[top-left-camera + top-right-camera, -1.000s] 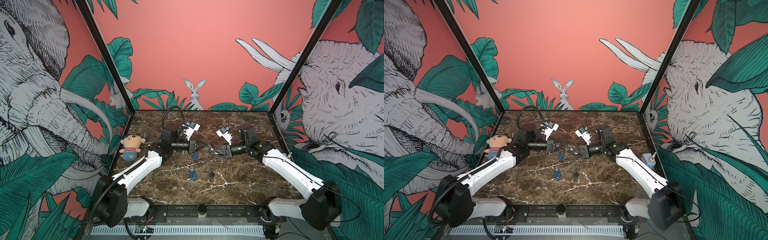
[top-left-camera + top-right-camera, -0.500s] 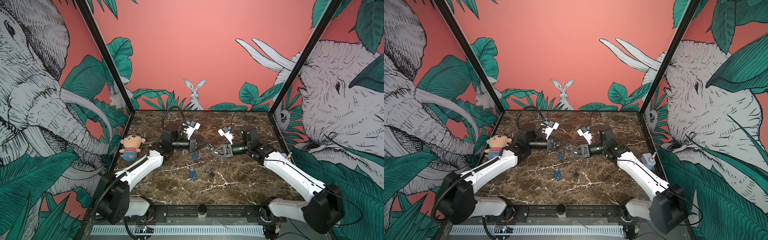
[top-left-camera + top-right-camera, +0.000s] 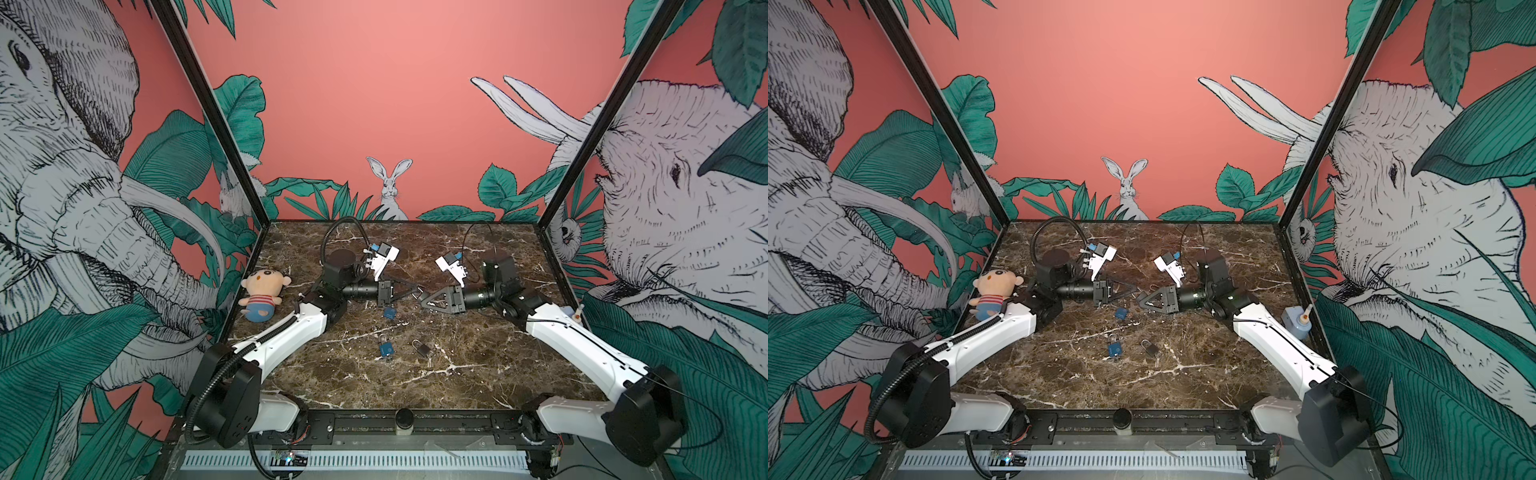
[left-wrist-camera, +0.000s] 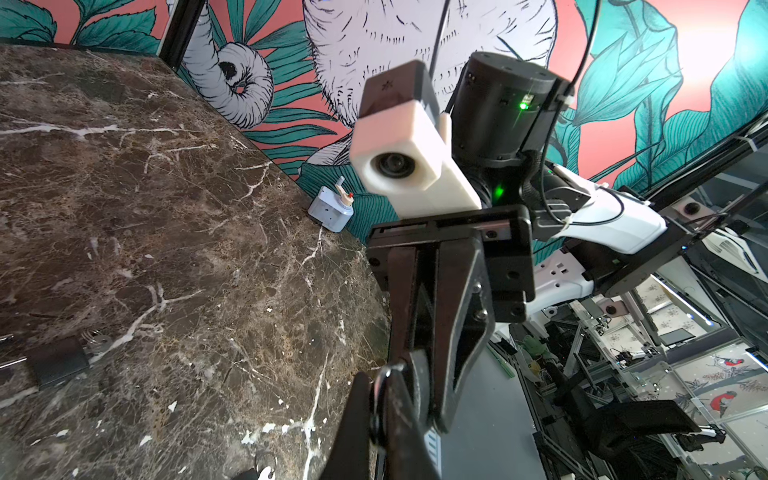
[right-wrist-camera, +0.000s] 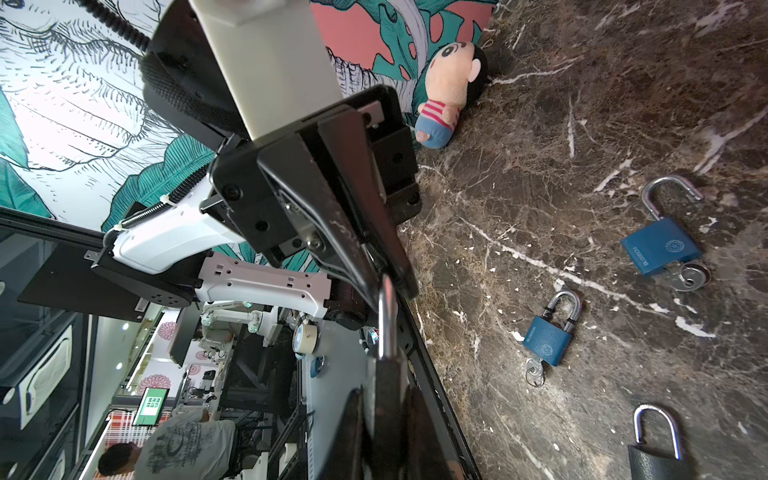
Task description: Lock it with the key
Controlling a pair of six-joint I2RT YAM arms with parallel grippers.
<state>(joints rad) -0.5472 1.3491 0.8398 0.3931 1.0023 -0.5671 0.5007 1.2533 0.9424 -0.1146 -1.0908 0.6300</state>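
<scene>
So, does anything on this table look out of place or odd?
Yes. A plush doll on the left side and a small blue-grey box on the right side do not belong with the padlocks. Also, one blue padlock lies with its shackle swung open, while the other blue padlock looks shut.

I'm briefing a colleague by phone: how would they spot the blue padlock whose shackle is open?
Three padlocks lie near the middle of the marble table. The open blue padlock is the one farthest back. Unlike the shut blue padlock and the black padlock nearer the front, its shackle is swung open.
</scene>
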